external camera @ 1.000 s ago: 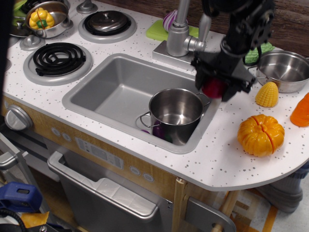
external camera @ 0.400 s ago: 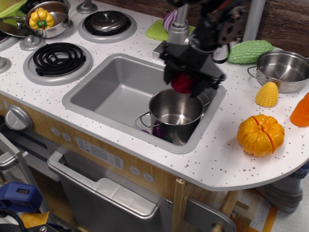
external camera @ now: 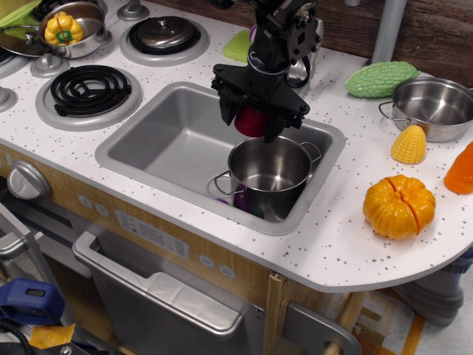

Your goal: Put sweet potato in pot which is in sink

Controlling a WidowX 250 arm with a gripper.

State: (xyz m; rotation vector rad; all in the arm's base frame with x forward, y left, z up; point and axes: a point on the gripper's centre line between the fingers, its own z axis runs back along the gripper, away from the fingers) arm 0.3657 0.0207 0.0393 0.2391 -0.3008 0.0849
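Note:
My gripper [external camera: 252,123] is shut on the dark red sweet potato [external camera: 252,120] and holds it just above the far left rim of the steel pot [external camera: 268,176]. The pot stands upright in the right end of the grey sink [external camera: 162,144], its two loop handles showing. I see nothing inside the pot. A purple thing lies partly hidden at the pot's front base.
An orange pumpkin [external camera: 399,206], a yellow corn cob [external camera: 409,144], a steel pan [external camera: 437,108], a green gourd [external camera: 381,79] and an orange piece [external camera: 462,169] lie on the right counter. The faucet is behind my arm. Burners [external camera: 89,90] and a bowl with a yellow pepper [external camera: 65,29] are at left.
My gripper has carried the sweet potato leftward from over the sink's right rim, across the pot, to above the pot's far left rim. Nothing else moved.

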